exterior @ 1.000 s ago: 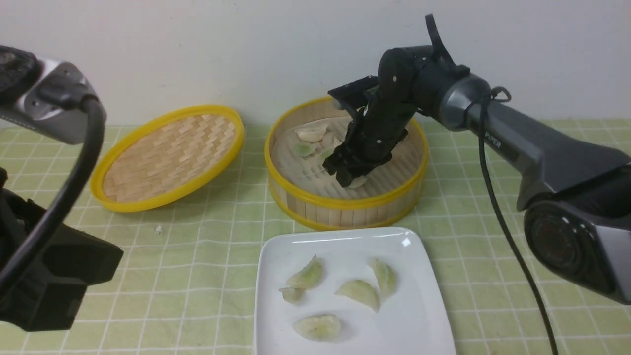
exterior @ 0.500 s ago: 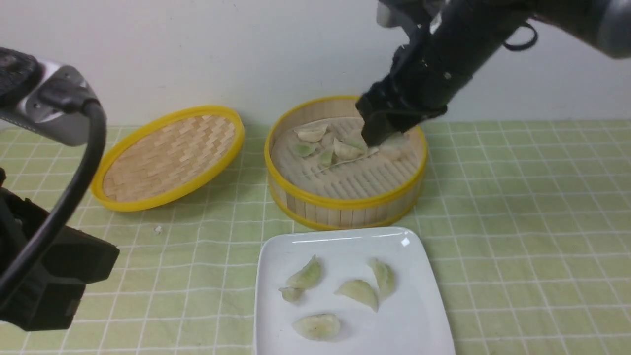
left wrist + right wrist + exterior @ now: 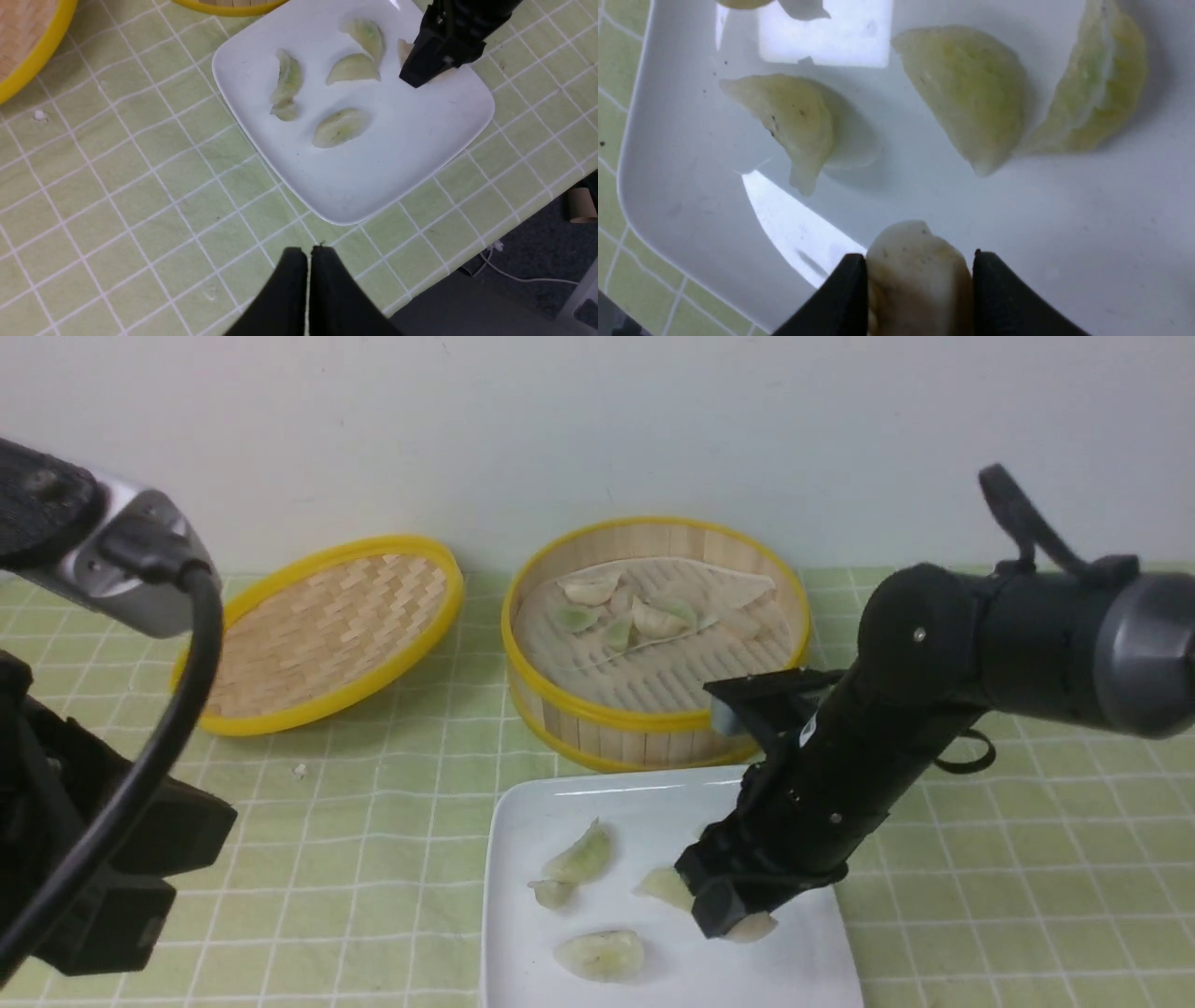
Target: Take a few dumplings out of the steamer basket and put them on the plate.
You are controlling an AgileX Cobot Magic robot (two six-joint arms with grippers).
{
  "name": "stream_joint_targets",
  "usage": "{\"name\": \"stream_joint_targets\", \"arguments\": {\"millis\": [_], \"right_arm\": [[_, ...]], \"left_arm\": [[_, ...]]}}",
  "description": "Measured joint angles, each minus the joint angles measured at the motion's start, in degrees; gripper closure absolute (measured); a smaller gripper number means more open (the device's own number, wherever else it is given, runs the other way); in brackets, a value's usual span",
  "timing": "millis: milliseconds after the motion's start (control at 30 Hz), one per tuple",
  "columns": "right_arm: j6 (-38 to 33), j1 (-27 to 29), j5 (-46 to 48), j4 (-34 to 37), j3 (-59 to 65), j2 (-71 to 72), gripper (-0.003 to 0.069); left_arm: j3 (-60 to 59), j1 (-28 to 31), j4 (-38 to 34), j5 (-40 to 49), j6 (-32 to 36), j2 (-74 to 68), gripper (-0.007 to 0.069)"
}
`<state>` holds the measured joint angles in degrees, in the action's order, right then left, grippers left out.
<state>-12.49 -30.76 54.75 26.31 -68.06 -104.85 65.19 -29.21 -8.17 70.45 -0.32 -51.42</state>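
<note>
The right pincer (image 3: pixel 733 915) holds a dumpling (image 3: pixel 919 273) over the plate (image 3: pixel 397 154); its sticky skin may cling at release

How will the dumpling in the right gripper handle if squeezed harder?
Likely soft: the dumpling fills the right gripper's gap, so harder squeezing may tear it. Pushed, it probably slides, not rolls: neighbours lie flat on the glossy plate.
</note>
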Motion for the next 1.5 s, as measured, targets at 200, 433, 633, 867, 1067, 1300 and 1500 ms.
{"name": "stream_joint_targets", "arguments": {"millis": [200,433,633,867,1067,1300,1500], "right_arm": [[-0.2,-0.76,1.4,0.09,-3.1,-0.91,0.0203],[4.23,-0.76,13.53,-4.01,-11.78,4.37,0.0405],[11.43,-0.76,14.68,-12.54,-12.92,22.12,0.0654],[16.6,-0.76,2.62,-19.49,-1.47,51.09,0.0672],[17.31,-0.76,-18.18,-22.05,20.46,76.66,0.0673],[24.9,-0.76,-32.32,-26.31,42.63,99.65,0.0673],[28.82,-0.76,-38.34,-33.39,49.12,105.48,0.0673]], "left_arm": [[-1.65,0.0,0.02,-1.03,0.32,0.0,0.0631],[-1.67,0.0,0.02,-3.73,0.32,0.0,0.0631],[-1.67,0.0,0.02,-5.61,0.32,0.0,0.0631],[-1.67,0.0,0.02,-9.52,2.08,0.0,0.0631],[-1.67,0.0,-0.45,-9.77,2.96,0.0,0.0631],[-1.67,0.0,-1.03,-9.77,3.08,0.0,0.0631],[-2.04,0.02,-1.54,-9.44,3.13,0.43,0.0631]]}}
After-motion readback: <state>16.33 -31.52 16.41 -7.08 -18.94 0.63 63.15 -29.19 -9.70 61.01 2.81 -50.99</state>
